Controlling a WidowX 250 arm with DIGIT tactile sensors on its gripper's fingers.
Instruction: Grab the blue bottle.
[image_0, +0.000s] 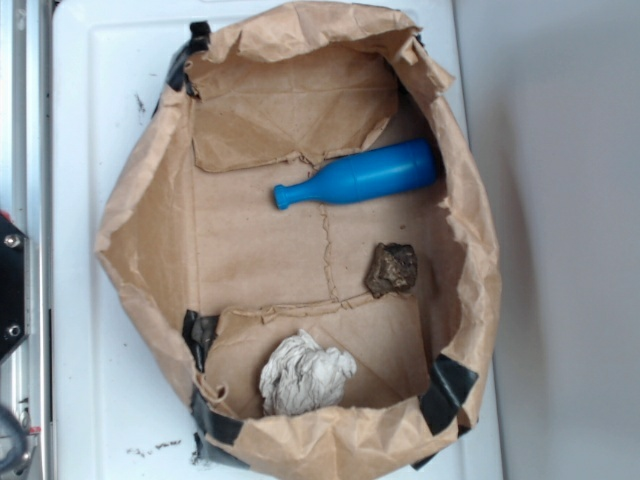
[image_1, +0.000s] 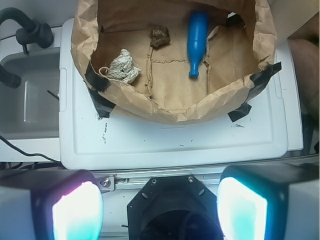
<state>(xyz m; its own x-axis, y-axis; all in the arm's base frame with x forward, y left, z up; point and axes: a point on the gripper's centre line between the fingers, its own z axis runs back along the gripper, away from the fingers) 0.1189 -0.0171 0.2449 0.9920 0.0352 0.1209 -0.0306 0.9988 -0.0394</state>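
No readable text, label, brand, number or sign appears in either view. The blue bottle (image_0: 360, 175) is plain, with no printing on it. The brown paper bag (image_0: 150, 230), its black tape patches (image_1: 102, 102) and the white lid (image_1: 170, 140) beneath carry no lettering either.

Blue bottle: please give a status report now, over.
Claw open, empty, outside the paper bag. Blue bottle lying on its side on the bag floor, untouched. Brown lump and paper ball apart from it, nothing blocking.
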